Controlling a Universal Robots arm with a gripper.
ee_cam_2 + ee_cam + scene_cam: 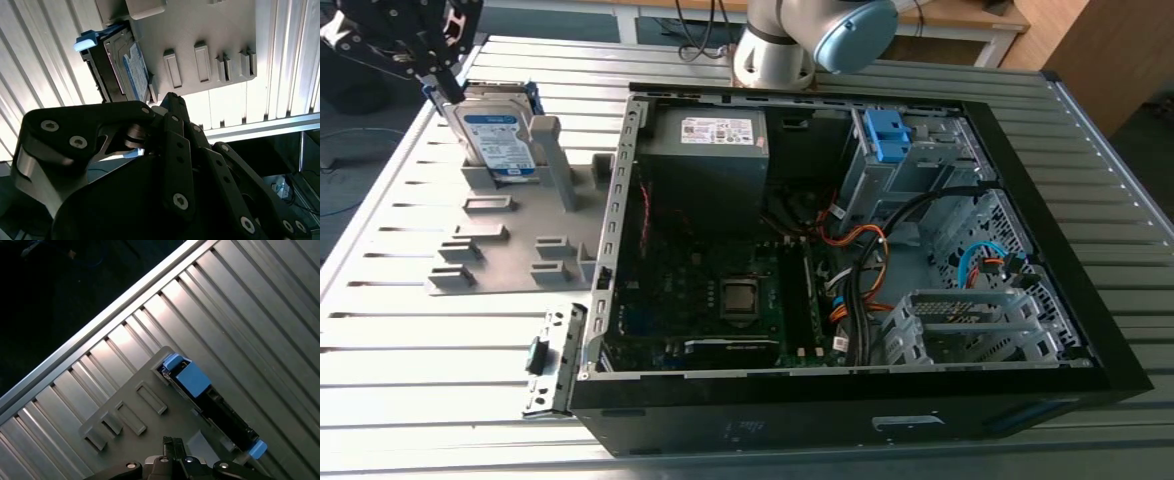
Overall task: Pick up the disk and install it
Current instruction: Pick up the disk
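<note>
The disk (500,135) stands on edge in a slot of the grey holder plate (494,240). The plate lies on the slatted metal table (440,340) at the exterior view's left, far side, close beside the open computer case (854,425). The disk's labelled face is turned toward the near side, and its blue bracket (186,377) frames the edges. The gripper (443,85) hangs just beside the disk's upper far-left corner. In both wrist views the tips appear to meet with nothing between them, so the jaws are judged clenched on nothing, and the disk is not yet grasped. Inside the case, the drive cage (927,165) with its blue latch (887,135) sits at the far right, beside the grey power supply (707,150). No drive is visible in the cage, so installation is judged not begun. Handling: the disk is judged rigid, dense and fairly heavy for its size. Its smooth metal faces may slip under light pressure, and it is likely sensitive to shock. Take hold across the thin dimension at the exposed upper edge, with the pads flat on the two broad faces and centred along the length to limit swing. The plastic bracket is judged more flexible and is a poorer point of grip.
</note>
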